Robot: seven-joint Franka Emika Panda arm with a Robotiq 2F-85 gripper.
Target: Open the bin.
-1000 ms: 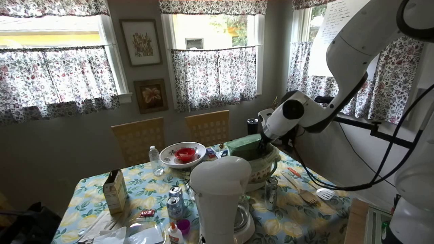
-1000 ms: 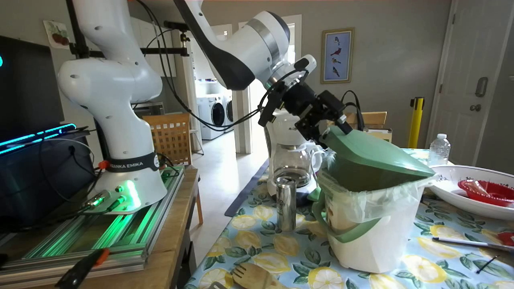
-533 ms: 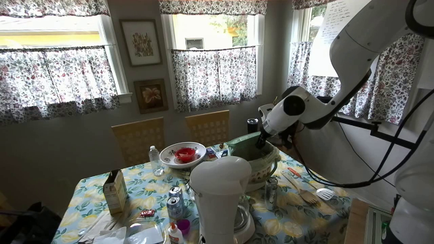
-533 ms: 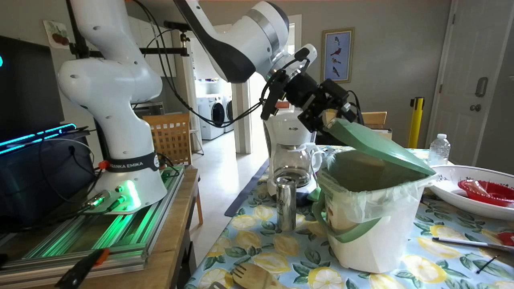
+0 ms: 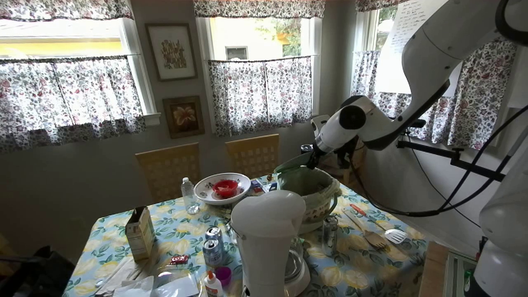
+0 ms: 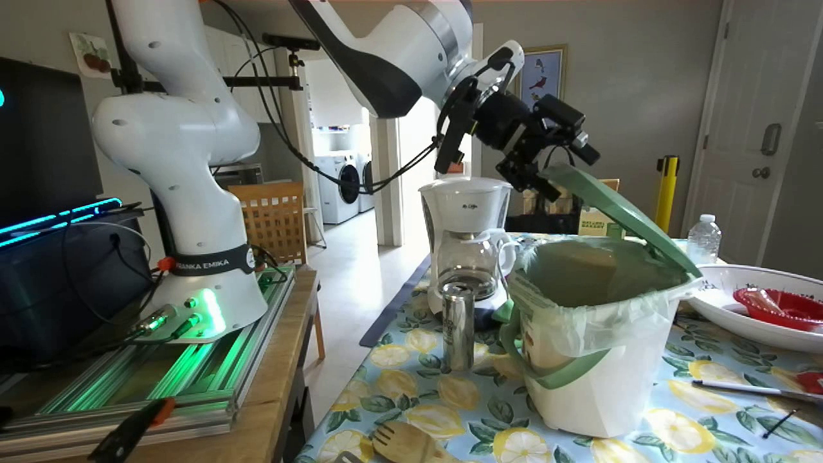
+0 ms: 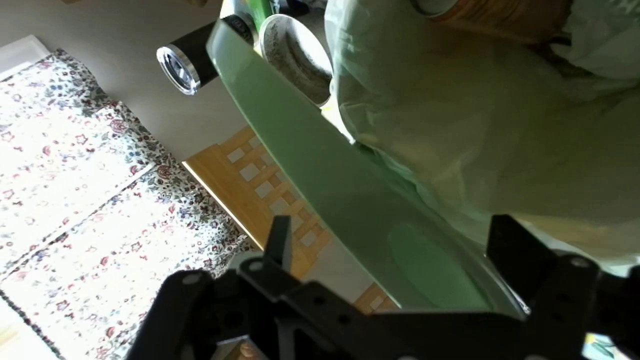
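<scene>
We see a lemon-patterned table (image 6: 395, 386), and on it the bin (image 6: 598, 395), upright, lined with a pale bag (image 6: 604, 326). Its green lid (image 6: 633, 222) is tilted up. Our jaws stand apart, the lid between them; we cannot tell whether they touch it. Near the bin stands a silver can (image 6: 458, 331).

In an exterior view the coffee maker (image 5: 266, 231) blocks part of the bin (image 5: 316, 212) for me. I honestly can't tell if my tool (image 6: 571, 173) touches the lid (image 6: 633, 215). In an exterior view the bowl (image 6: 720, 290) right of the bin gets chopped by the frame edge, ditto the wooden fork (image 6: 411, 444) below-left of the bin. Wrist view: brown thing (image 7: 510, 17) inside the bin, cut off up top.
</scene>
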